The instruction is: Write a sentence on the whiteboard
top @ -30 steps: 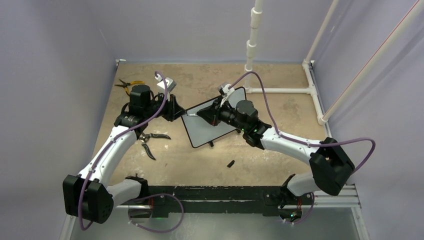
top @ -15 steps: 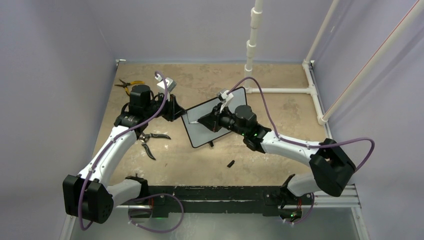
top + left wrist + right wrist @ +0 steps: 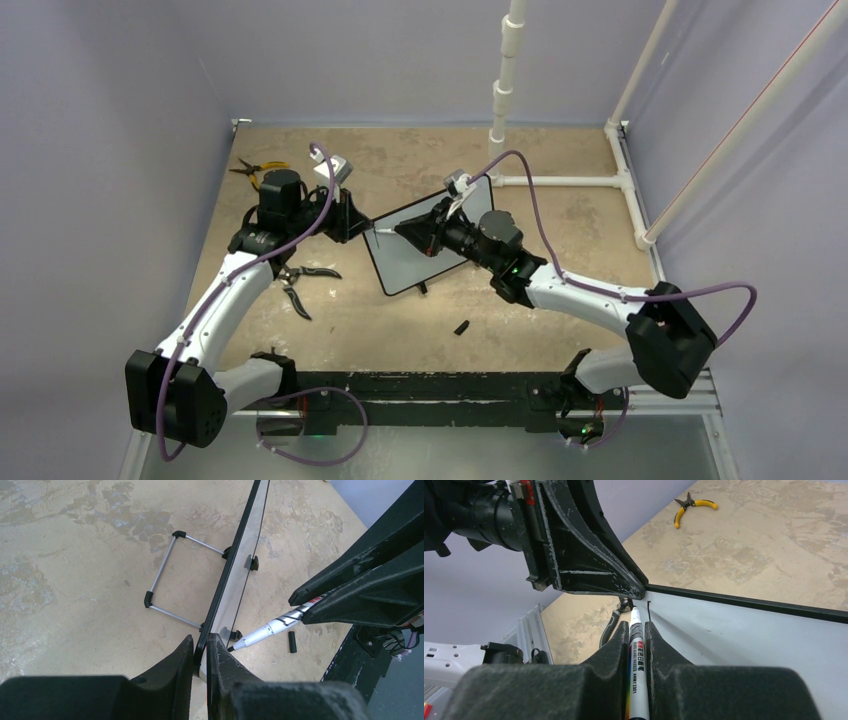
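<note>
Clamping one short end of the small rectangular white whiteboard with a thin black frame [image 3: 415, 255], the left gripper [image 3: 201, 662] grips the frame tightly. The board stands tilted between the two arms. The right gripper [image 3: 637, 630] is closed on a white marker pen [image 3: 636, 662]. Its dark tip lies at the board's face, just beside the left gripper's fingers [image 3: 589, 575]; contact is unclear. One short black stroke [image 3: 648, 611] stands beside the tip.
</note>
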